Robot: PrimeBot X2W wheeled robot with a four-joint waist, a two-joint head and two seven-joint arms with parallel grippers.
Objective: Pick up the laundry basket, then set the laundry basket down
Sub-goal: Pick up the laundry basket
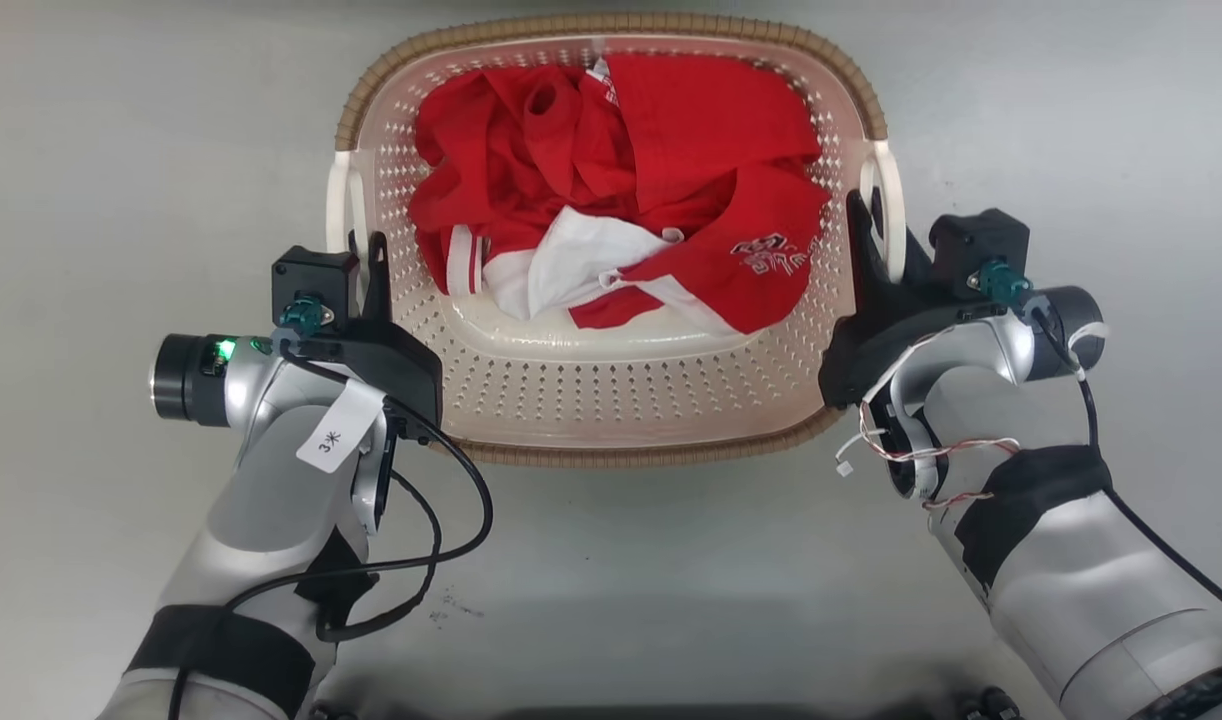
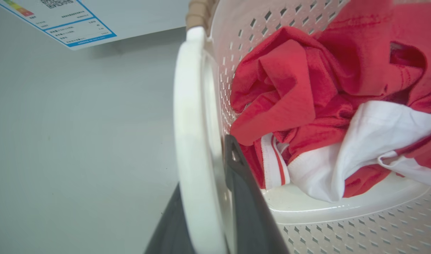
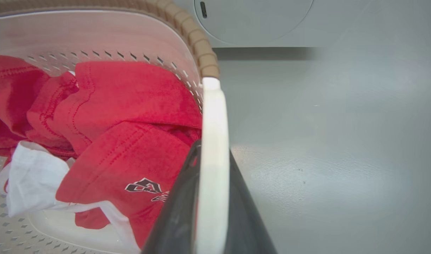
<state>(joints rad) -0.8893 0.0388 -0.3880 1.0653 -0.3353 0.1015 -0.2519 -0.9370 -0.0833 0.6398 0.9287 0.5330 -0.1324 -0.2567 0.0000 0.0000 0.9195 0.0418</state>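
The laundry basket (image 1: 621, 400) sits in the middle of the grey floor (image 1: 121, 150) straight ahead of the robot, between its two arms, with its brown woven-look rim (image 1: 611, 22) running round the top. Whether its base touches the floor cannot be told. Crumpled red clothes (image 1: 671, 120) fill the far half of it, and a white garment (image 1: 581, 260) lies among them toward the middle. The near stretch of the perforated bottom is bare. The left gripper (image 1: 364, 250) is at the left handle (image 1: 337, 205). In the left wrist view its dark fingers (image 2: 243, 197) straddle that white handle (image 2: 190, 123), one inside the basket wall (image 2: 360, 229) and one outside, pressed against it in a grip. The right gripper (image 1: 871, 215) is at the right handle (image 1: 893, 200) in the same way. In the right wrist view its fingers (image 3: 180, 204) clasp the white bar (image 3: 213, 116) from both sides, with the red clothes just beside the inner finger. Beyond the far edge of the floor the right wrist view shows a pale appliance front (image 3: 254, 21) with a round door outline, and the left wrist view shows a blue-bordered label (image 2: 71, 24) on a white panel.
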